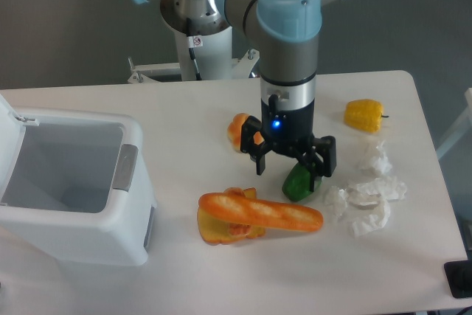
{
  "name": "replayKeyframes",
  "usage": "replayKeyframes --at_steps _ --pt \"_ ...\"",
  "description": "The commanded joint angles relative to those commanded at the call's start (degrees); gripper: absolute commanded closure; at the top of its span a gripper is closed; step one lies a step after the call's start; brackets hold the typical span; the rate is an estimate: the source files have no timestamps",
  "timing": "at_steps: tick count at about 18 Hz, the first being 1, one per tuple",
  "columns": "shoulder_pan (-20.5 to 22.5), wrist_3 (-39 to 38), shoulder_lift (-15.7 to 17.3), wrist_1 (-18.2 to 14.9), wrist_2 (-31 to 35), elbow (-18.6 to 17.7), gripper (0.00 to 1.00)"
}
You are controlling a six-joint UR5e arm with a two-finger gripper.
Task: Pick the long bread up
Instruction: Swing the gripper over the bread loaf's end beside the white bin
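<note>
The long bread (262, 213) is a glossy orange-golden baguette lying almost level on the white table, resting across a squarish toast slice (218, 228). My gripper (294, 164) hangs above and behind the bread's right half, pointing down, with its black fingers (259, 154) spread apart and nothing between them. It is apart from the bread. A green item (299, 182) lies just under the gripper's right finger.
A small round orange bun (240, 130) sits left of the gripper. A yellow pepper (364, 115) lies at the back right. Crumpled white paper (366, 197) lies right of the bread. An open white bin (66, 182) stands at the left.
</note>
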Motion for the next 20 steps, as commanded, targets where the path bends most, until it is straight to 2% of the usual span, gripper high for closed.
replayKeyframes --at_steps 6,12,17,20 --pt "-2.1 1.9 -1.2 -0.1 0.9 -0.4 0.00" --pt "-4.0 13.5 -2.2 -0.6 0.5 -0.4 0.00" --pt "-4.1 23.3 -2.3 -0.8 0.5 -3.2 0.00" --pt "-4.2 29.3 -3.4 -2.2 -0.9 -3.6 0.00"
